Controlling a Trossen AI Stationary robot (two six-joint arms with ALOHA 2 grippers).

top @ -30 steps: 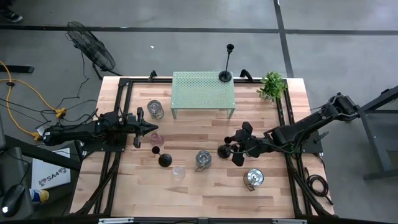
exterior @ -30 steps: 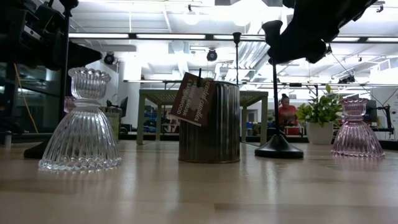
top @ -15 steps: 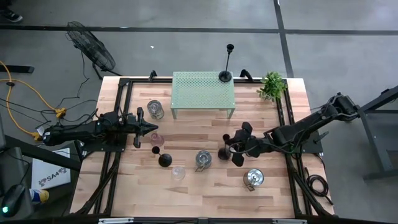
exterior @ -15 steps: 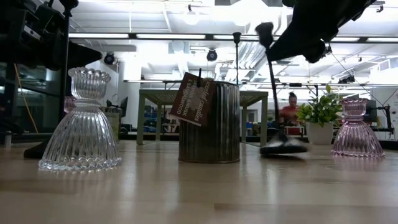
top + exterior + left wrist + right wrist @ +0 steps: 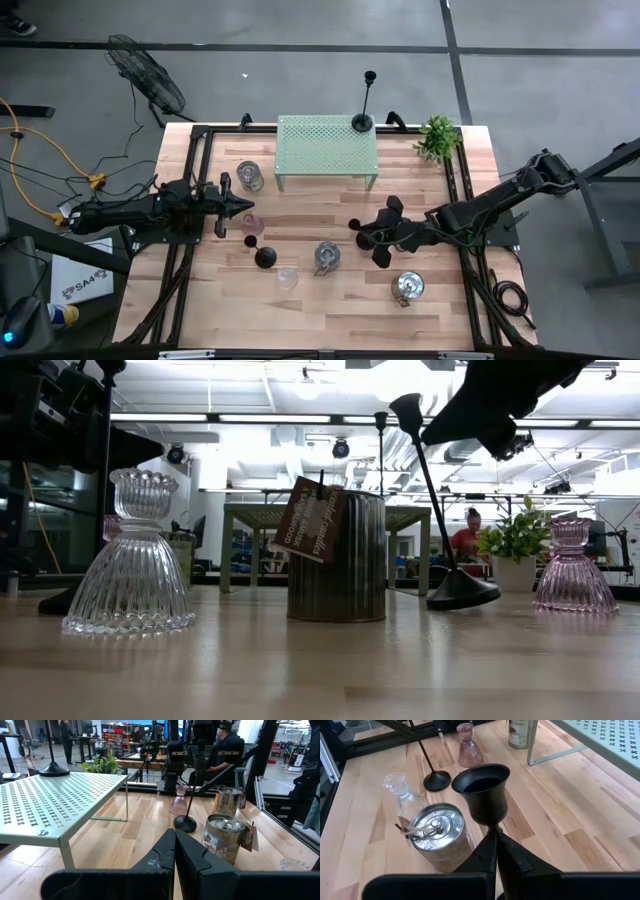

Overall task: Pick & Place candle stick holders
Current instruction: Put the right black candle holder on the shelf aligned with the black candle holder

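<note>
My right gripper (image 5: 362, 231) is shut on a black thin-stemmed candlestick (image 5: 437, 500) at mid-table, which leans with its cup (image 5: 405, 405) toward the table's left. My left gripper (image 5: 240, 205) is shut and empty beside a pink glass cup (image 5: 250, 222). A second black candlestick (image 5: 264, 256) stands on its round base near it. A third (image 5: 364, 100) stands on the pale green shelf (image 5: 325, 145). Silvery jars (image 5: 250, 176) (image 5: 326, 257) (image 5: 407, 288) and a clear glass cup (image 5: 287, 278) stand on the table. My right gripper pinches the candlestick's stem (image 5: 492, 826) just below its cup (image 5: 481, 787) between its two fingers. The fingers come from the table's right and lie across the stem. The candlestick is tilted, its round base (image 5: 462, 593) tipped; whether the base rim touches the table, I cannot tell.
A small leafy plant (image 5: 437, 137) stands at the far right corner. Another pink glass cup (image 5: 573, 565) stands under my right arm. The tagged jar (image 5: 435, 835) is close to my right gripper. A person (image 5: 465, 535) is in the room beyond the table.
My right gripper has tipped the candlestick: its cup has swung toward the table's left and its base has shifted toward the right and tilted. My left arm has kept still.
</note>
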